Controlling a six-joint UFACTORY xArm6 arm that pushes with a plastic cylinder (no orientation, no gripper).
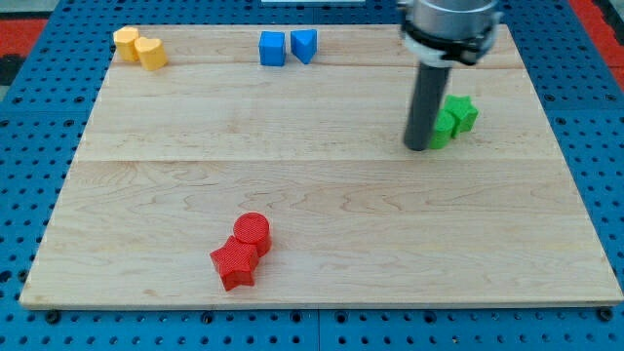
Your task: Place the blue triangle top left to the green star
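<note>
1 wooden board [322, 195], blocks scattered. no jaws – bare rod, holds nothing; my tip [418, 147] is just left of green cylinder. blue triangle [304, 45] at view's top, beside blue cube [272, 48], well apart from tip. looks light, rigid, slides easily – push flat face, may spin.

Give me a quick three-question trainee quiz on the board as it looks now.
1. True or false: my tip is touching the blue triangle block.
2. Which block sits directly beside the blue triangle block, on the view's left? A) blue cube block B) red cylinder block C) yellow block
3. Fill in: my tip stands just to the view's ____ of the green blocks.

Key: 1 false; 2 A; 3 left.
</note>
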